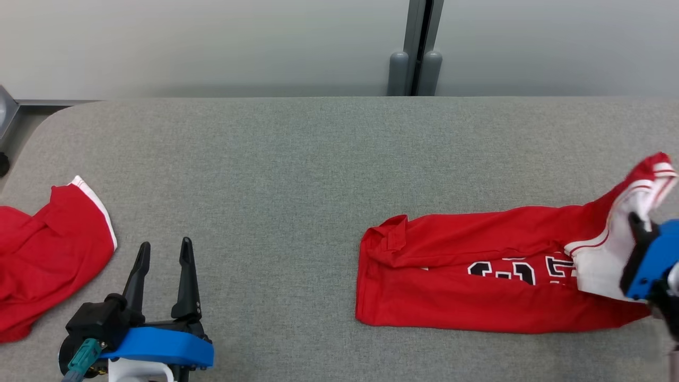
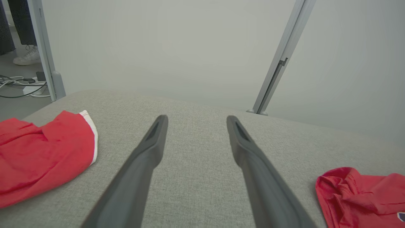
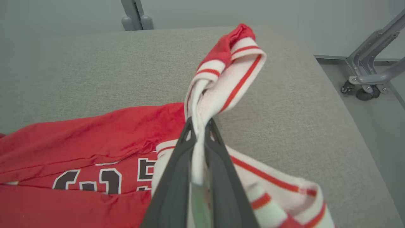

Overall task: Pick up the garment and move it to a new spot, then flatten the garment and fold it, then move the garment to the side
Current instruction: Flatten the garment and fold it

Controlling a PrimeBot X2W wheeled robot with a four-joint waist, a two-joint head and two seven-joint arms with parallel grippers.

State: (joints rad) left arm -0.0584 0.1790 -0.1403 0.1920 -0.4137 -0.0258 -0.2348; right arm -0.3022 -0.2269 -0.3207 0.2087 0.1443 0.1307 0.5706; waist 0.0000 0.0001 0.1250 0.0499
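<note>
Between the two dark fingers of the right pincer a bunch of white, red-striped trim is clamped tight, the fingers drawn together on the cloth with hardly a gap. That trim belongs to the garment, a red jersey with dark lettering, which lies as a long lengthwise-folded band on the grey desk and runs away from this pincer toward the robot's left. Only the pinched end is raised: above the fingertips the trim stands up and flops over, while below and behind them more striped cloth hangs loose. Everything farther from the pincer lies flat, out to the plain end. Holding one short end this way seems meant to let the flat remainder anchor itself by its own weight, so the lifted end can be carried across for a cross fold, though it could equally serve to drag the band aside. The right arm enters from the robot's right, its blue wrist housing well above the desk and its fingers angled shallowly forward and down into the cloth. Well apart on the other side, the left pincer has its fingers spread and empty, hovering well above bare desk and pointing toward the far edge, apparently parked clear of the work. A second red garment lies near its left side, untouched, and the jersey's plain end sits off to its right.
</note>
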